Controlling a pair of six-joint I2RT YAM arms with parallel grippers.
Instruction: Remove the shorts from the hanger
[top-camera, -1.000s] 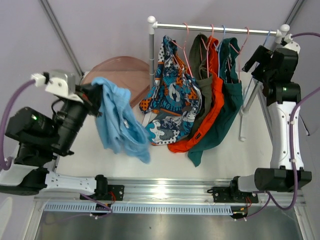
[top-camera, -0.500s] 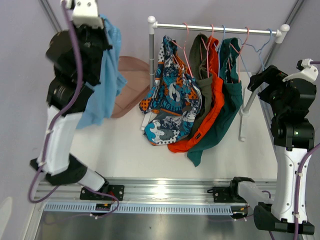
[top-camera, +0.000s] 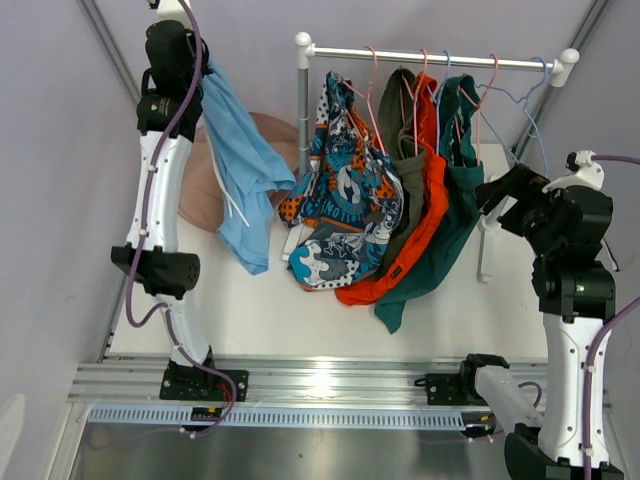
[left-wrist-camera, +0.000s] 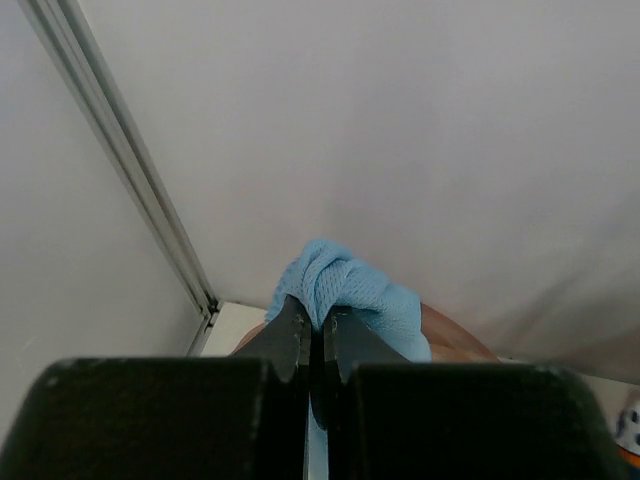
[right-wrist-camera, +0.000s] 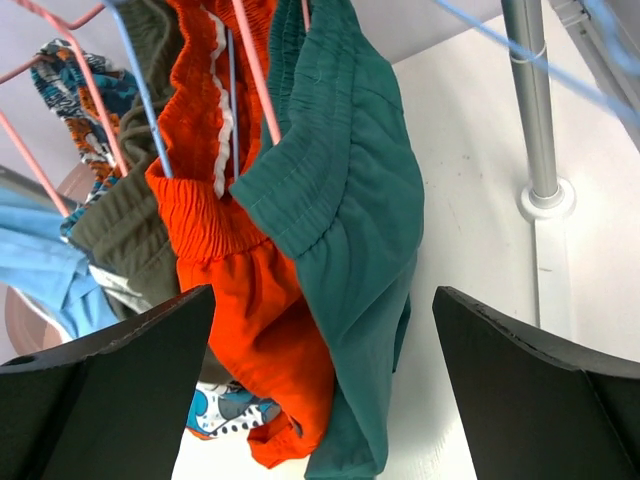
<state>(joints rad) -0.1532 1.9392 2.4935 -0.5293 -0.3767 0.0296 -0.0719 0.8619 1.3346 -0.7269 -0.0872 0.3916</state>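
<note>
- Left gripper (top-camera: 197, 68) is raised high at the far left, its fingers pressed together on a bunched fold of the light blue shorts (top-camera: 240, 170) — the wrist view shows the pinch.
- Those shorts hang free of the rail (top-camera: 430, 55), draped down beside the arm and over a pink basin (top-camera: 200, 205).
- Four shorts are on hangers: printed (top-camera: 345, 190), olive (top-camera: 408, 195), orange (top-camera: 425, 215), dark teal (top-camera: 455, 225), packed side by side, their hems near the table (top-camera: 300, 300).
- Right gripper (top-camera: 497, 195) is spread wide and holds nothing — it sits just beside the dark teal shorts, facing them.
- An empty blue hanger (top-camera: 510, 95) hangs at the rail's right end.
</note>
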